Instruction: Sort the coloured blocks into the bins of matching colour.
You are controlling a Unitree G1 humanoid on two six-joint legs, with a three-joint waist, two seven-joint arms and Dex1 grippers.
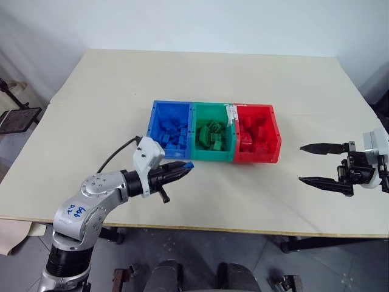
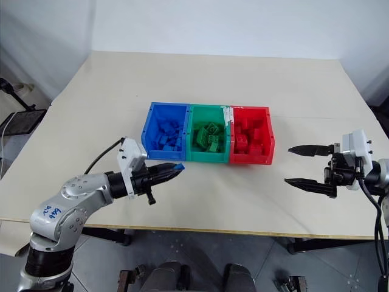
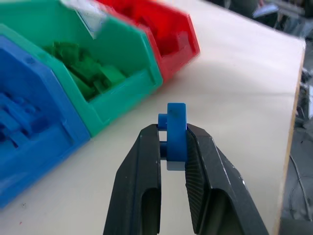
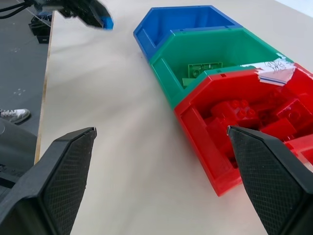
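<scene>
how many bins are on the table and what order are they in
3, joined in one row mid-table: the blue bin on the robot's left, the green bin in the middle, the red bin on the right. Each already holds bricks of its own colour.

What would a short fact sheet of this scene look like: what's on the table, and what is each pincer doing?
table: beige top
bins: blue bin, green bin, red bin, joined in a row, each holding bricks of its own colour
left pincer: shut on a small blue brick, in front of the blue bin
right pincer: open, holding nothing, to the right of the red bin
loose bricks on table: none seen
</scene>
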